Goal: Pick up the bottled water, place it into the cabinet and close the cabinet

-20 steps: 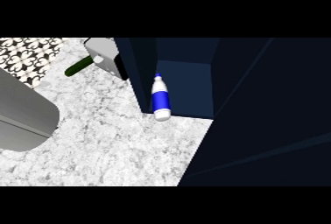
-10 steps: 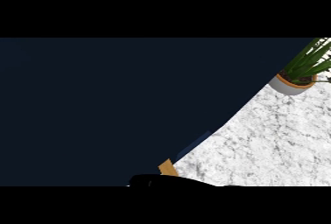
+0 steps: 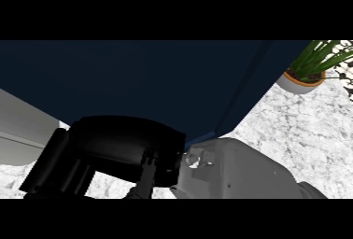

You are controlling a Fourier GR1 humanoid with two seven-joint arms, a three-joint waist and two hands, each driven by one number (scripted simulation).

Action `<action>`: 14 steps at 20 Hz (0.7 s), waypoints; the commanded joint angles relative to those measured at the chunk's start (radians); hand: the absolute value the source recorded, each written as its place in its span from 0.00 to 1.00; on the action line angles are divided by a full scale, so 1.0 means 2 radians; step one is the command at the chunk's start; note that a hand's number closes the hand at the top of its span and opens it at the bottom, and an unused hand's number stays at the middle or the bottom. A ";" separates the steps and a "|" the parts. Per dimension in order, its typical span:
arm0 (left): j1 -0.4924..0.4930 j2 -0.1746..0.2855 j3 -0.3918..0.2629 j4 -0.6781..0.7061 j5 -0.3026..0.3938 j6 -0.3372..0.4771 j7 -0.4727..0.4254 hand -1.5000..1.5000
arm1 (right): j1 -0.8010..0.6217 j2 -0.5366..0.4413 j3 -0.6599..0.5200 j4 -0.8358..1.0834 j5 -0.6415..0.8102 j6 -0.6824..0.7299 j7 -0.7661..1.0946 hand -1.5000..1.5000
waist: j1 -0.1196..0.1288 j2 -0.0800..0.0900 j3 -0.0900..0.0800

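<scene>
The dark blue cabinet (image 3: 138, 79) fills the upper part of the head view, its flat face turned toward me. My right hand (image 3: 121, 151) shows large and close at the lower left of centre, against the cabinet's lower edge, with its fingers (image 3: 52, 170) straight and pointing down-left. Its grey forearm (image 3: 238, 172) comes in from the lower right. The bottled water shows nowhere in this view. My left hand is out of sight.
A potted green plant (image 3: 307, 70) stands on the white marble counter (image 3: 303, 130) at the upper right. A grey appliance (image 3: 17, 126) sits at the left edge.
One second ago the blue-and-white bottle lay inside the open cabinet. The view has since swung right, and my right hand and forearm now fill the lower part against the cabinet.
</scene>
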 commanded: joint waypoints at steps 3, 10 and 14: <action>0.041 -0.041 0.029 -0.003 -0.012 -0.043 -0.003 0.00 | -0.001 0.002 -0.038 0.063 -0.036 0.013 0.007 1.00 | -0.016 -0.001 0.001; 0.034 -0.057 0.060 -0.025 -0.002 -0.036 0.031 0.00 | 0.046 -0.023 -0.087 0.157 -0.022 0.119 -0.032 1.00 | -0.020 0.001 0.001; 0.006 -0.064 0.055 0.007 -0.009 -0.048 0.046 0.00 | 0.014 -0.024 -0.124 0.233 0.006 0.140 -0.062 1.00 | -0.020 0.002 0.001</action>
